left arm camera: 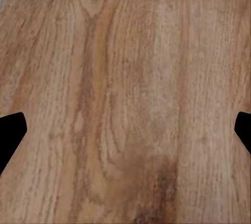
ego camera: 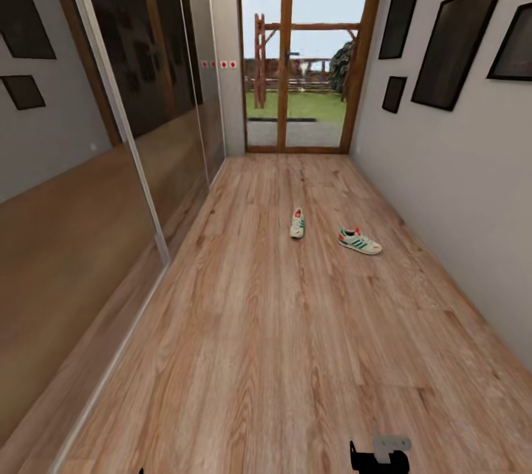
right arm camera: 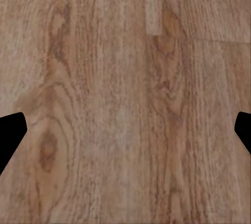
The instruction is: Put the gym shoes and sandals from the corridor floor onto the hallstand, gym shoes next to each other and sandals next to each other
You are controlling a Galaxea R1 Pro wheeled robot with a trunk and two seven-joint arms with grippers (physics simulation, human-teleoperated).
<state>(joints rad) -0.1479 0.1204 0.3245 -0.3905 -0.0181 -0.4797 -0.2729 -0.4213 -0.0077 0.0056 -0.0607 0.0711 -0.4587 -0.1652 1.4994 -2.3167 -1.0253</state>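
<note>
Two gym shoes lie on the corridor floor (ego camera: pixel 281 356) well ahead of me, cream-white with green stripes and red patches. One gym shoe (ego camera: pixel 297 224) points away from me near the middle; the other gym shoe (ego camera: pixel 360 241) lies sideways closer to the right wall. They are a short gap apart. My left gripper (left arm camera: pixel 125 132) hangs open over bare planks, with its dark fingertips (left arm camera: pixel 11 130) at the frame edges. The right gripper (right arm camera: pixel 125 132) is open over bare planks as well. Part of my right arm (ego camera: pixel 379 453) shows at the lower edge of the head view. The sandals and the hallstand are out of view.
Dark glossy sliding wardrobe doors (ego camera: pixel 140 90) line the left side of the corridor. The right wall (ego camera: pixel 451 186) carries several black picture frames. A wood-framed glass door (ego camera: pixel 307 53) closes the far end. Open floor stretches between me and the shoes.
</note>
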